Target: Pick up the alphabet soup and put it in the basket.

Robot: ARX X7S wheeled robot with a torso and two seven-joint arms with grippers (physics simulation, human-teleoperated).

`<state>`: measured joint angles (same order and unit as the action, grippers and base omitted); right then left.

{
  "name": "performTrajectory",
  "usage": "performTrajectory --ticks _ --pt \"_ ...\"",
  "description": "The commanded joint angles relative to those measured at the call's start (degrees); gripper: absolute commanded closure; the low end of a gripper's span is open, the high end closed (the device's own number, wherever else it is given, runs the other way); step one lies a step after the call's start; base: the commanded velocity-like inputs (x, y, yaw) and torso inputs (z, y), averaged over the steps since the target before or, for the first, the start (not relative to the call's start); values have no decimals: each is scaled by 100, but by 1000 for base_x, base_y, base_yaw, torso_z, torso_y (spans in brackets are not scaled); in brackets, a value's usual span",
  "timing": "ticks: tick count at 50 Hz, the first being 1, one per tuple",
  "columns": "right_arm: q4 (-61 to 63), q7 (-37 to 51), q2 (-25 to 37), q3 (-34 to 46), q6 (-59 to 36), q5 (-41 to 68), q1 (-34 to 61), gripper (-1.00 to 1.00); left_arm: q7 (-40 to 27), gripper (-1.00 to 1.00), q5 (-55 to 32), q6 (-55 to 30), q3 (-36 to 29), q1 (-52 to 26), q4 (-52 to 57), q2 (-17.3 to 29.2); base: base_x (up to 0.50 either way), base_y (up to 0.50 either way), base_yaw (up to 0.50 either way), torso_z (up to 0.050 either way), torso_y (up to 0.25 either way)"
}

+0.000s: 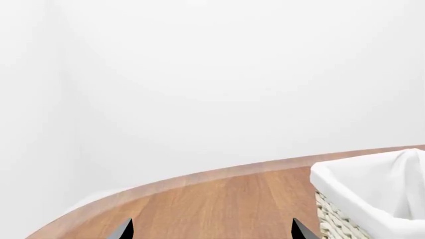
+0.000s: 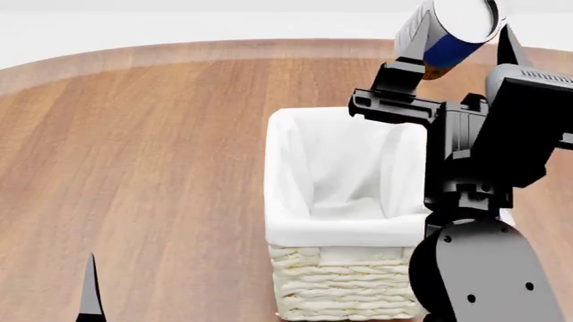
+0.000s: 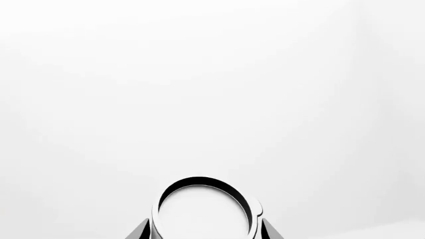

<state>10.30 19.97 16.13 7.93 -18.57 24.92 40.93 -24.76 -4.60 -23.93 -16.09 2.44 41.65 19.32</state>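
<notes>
One soup can [image 2: 455,30] inside right claw [image 2: 458,40]

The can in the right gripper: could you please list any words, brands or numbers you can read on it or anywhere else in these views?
None can be read.
Can: held tilted in the right gripper; only a white end and a blue and brown side band show, with no lettering visible.
Basket: plain wicker and white cloth, no label.
Table: bare wood grain, no markings.
Left gripper: only dark fingertips show, no text.
</notes>
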Motion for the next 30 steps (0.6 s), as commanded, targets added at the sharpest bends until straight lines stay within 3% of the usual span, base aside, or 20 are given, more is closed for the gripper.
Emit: performTrajectory --ticks 1,16,30 --pt "-1330 -225 -324 383 114 -528 941 100 -21 -100 -30 -26 8 -10 26 17 0 0 0 0 0" --pt "-2887 -264 -598 644 447 -876 1582 100 -38 -100 -37 62 -34 -7 -49 25 0 0 0 0 1" --pt "-5560 -490 -1055 778 1295 -1118 2765 100 -70 -100 -66 59 -18 -1 -27 50 0 0 0 0 1"
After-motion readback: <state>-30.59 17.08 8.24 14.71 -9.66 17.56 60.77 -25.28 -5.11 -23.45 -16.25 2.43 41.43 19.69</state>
